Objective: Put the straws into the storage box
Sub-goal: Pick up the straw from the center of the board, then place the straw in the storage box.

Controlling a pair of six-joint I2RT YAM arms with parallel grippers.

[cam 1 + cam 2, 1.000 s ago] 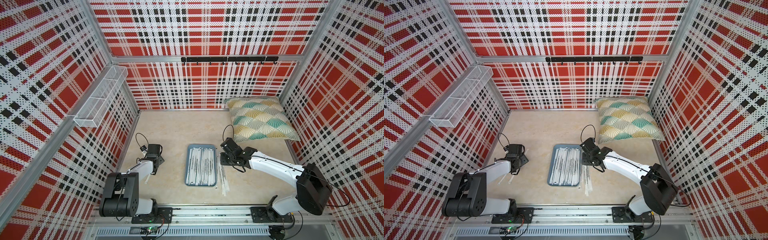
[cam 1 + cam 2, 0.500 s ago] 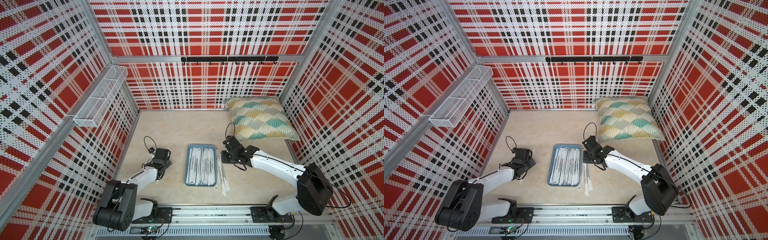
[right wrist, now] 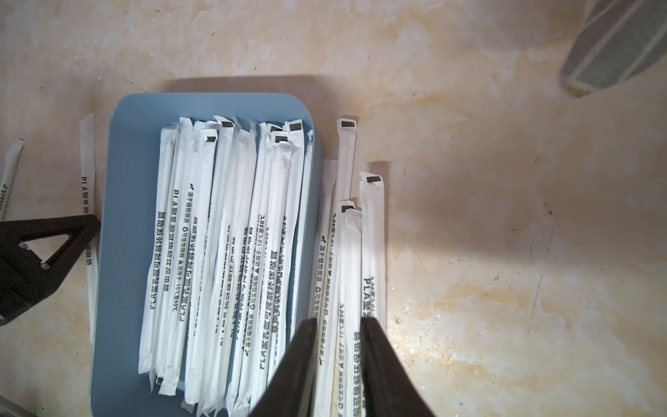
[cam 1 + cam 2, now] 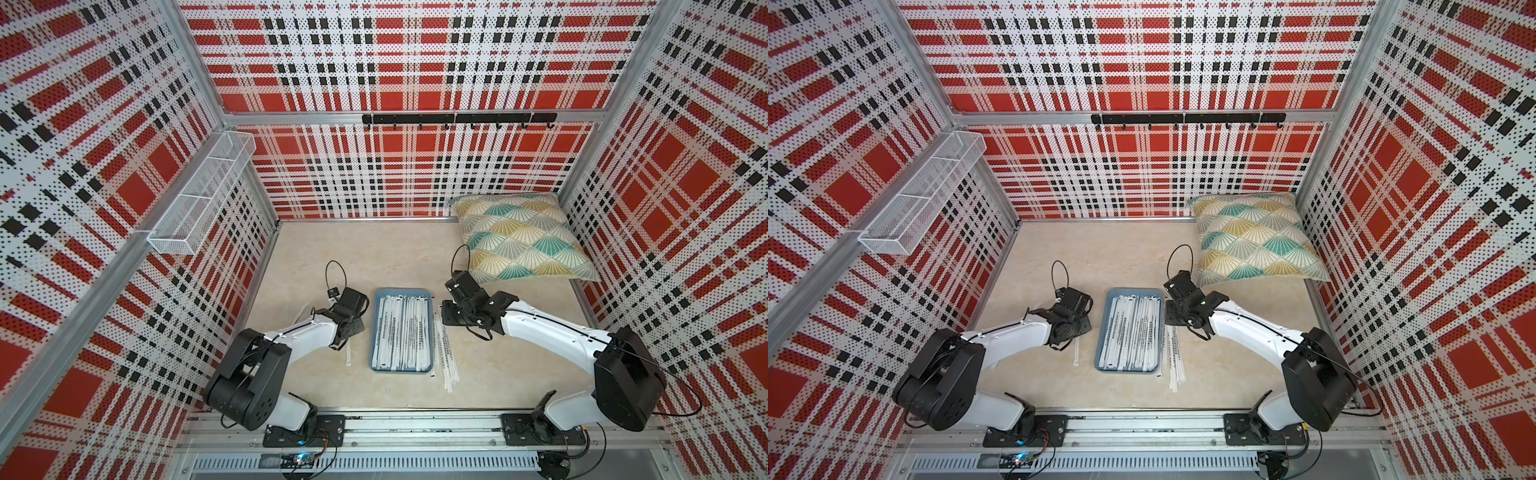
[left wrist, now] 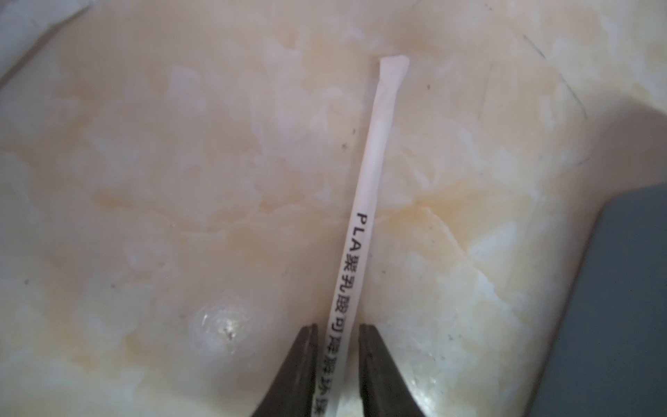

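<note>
Straw (image 5: 364,202) now between narrowed left claw (image 5: 338,328).

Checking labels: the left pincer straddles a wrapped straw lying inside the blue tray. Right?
No. The wrapped straw that the left pincer straddles lies on the table beside the blue tray, not inside it, as the left wrist view shows.

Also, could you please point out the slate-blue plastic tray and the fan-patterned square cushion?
slate-blue plastic tray (image 3: 126,216): right wrist view, bare floor.
fan-patterned square cushion (image 4: 519,241): in a top view, its middle.
</note>
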